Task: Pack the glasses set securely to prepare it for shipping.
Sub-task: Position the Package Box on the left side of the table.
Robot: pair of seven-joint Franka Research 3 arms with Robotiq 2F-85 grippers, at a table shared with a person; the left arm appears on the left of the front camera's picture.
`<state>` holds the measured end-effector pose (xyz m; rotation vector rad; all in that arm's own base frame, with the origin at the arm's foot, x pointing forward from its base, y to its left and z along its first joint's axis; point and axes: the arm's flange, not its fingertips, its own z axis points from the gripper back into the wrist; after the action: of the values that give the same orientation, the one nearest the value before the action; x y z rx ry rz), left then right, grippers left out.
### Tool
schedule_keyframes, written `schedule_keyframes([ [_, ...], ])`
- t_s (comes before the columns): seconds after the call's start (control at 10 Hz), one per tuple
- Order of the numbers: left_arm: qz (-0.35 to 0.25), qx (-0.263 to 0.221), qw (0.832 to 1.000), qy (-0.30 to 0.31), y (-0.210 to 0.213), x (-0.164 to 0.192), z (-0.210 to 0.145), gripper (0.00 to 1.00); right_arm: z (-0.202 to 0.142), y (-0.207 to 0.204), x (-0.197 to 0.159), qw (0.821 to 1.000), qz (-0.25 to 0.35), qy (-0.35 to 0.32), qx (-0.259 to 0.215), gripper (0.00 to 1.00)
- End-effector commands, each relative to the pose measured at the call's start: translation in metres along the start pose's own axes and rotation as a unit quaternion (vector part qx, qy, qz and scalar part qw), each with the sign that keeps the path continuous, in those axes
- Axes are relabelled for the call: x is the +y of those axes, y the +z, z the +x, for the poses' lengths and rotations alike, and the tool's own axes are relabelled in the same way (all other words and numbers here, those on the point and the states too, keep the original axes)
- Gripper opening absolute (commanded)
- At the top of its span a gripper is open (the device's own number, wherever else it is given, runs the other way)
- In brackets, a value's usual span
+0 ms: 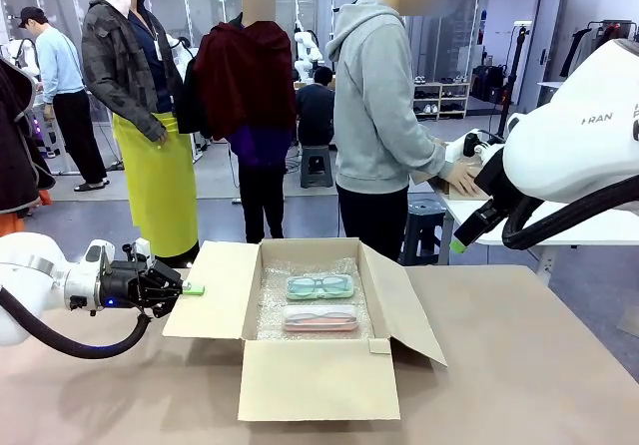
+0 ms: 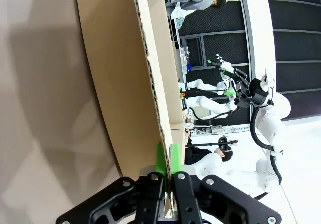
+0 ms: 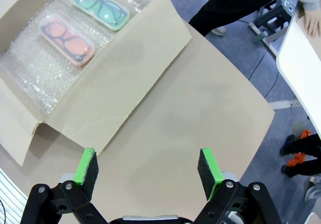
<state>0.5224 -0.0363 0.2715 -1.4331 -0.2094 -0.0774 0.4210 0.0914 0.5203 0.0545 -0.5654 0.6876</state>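
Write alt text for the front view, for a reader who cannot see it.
An open cardboard box sits on a tan table, holding a mint-green glasses case and a pinkish glasses case on bubble wrap. The left gripper is shut on the box's left flap; the right arm is raised at the right. A person in a grey hoodie stands beyond the table.

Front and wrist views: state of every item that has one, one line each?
cardboard box: open, flaps spread out
left flap: pinched at its edge by the left gripper, shut
right gripper: open, empty, above the table right of the box
mint-green case: closed, flat on the bubble wrap
pinkish case: closed, flat beside it
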Motion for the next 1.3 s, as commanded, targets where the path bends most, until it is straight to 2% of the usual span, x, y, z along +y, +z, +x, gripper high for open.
schedule_keyframes([
  [0.0, 0.005, 0.011, 1.000, -0.021, 0.014, 0.000, 0.004, 0.03, 0.003, 0.000, 0.001, 1.000, -0.002, -0.006, 0.003, 1.00],
  [0.5, 0.011, -0.023, 0.999, -0.040, 0.109, 0.013, 0.007, 0.03, 0.003, 0.000, 0.001, 1.000, -0.002, -0.006, 0.003, 1.00],
  [0.7, 0.021, -0.018, 0.998, -0.052, 0.143, 0.014, 0.007, 0.03, 0.003, 0.000, 0.001, 1.000, -0.002, -0.006, 0.003, 1.00],
  [1.0, 0.031, -0.008, 0.999, -0.036, 0.188, 0.028, 0.007, 0.03, 0.003, 0.000, 0.001, 1.000, -0.002, -0.006, 0.003, 1.00],
  [1.2, 0.016, 0.007, 0.999, -0.032, 0.215, 0.030, 0.007, 0.03, 0.003, 0.000, 0.001, 1.000, -0.002, -0.006, 0.003, 1.00],
])
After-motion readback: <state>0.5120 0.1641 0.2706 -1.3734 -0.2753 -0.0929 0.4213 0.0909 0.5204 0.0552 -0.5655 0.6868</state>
